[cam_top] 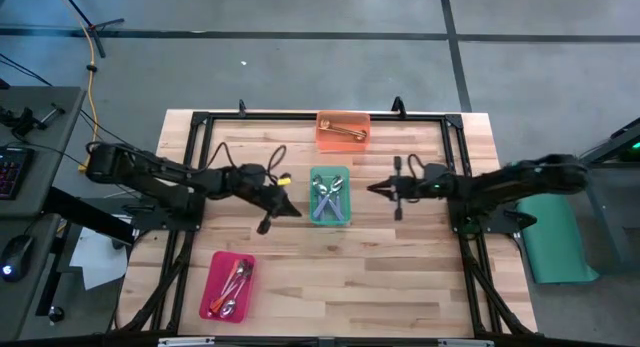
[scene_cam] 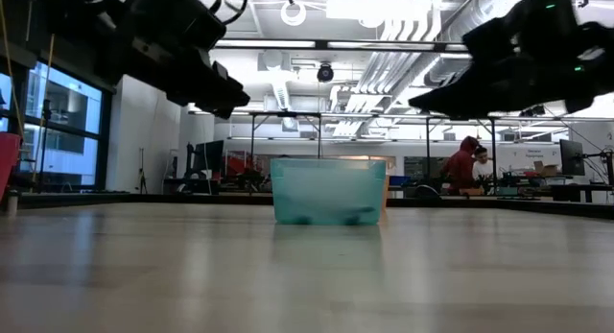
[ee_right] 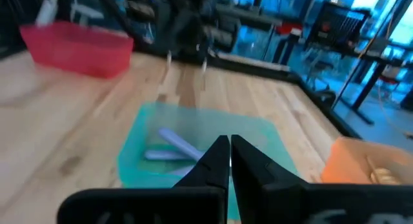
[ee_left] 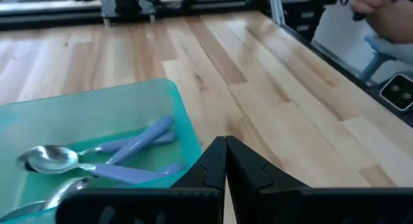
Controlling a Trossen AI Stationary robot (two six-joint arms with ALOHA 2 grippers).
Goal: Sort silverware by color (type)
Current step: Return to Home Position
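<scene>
- The left gripper (ee_left: 225, 148) hovers over the bench (cam_top: 400, 272), just beside the green tray (cam_top: 330, 170), its fingers pressed together and holding nothing.
- The right gripper (ee_right: 230, 145) hangs near the tray's opposite side, fingers likewise closed and empty.
- Purple-blue spoons (cam_top: 328, 199) lie in the green tray.
- Gold spoons (cam_top: 346, 133) lie in the orange tray (cam_top: 322, 142), at a bench edge.
- Orange spoons (cam_top: 233, 283) lie in the red tray (cam_top: 213, 279), well apart, on the left arm's side.

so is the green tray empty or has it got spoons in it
Not empty. The green tray holds several purple-blue spoons, lying inside it in the high and left wrist views.
</scene>
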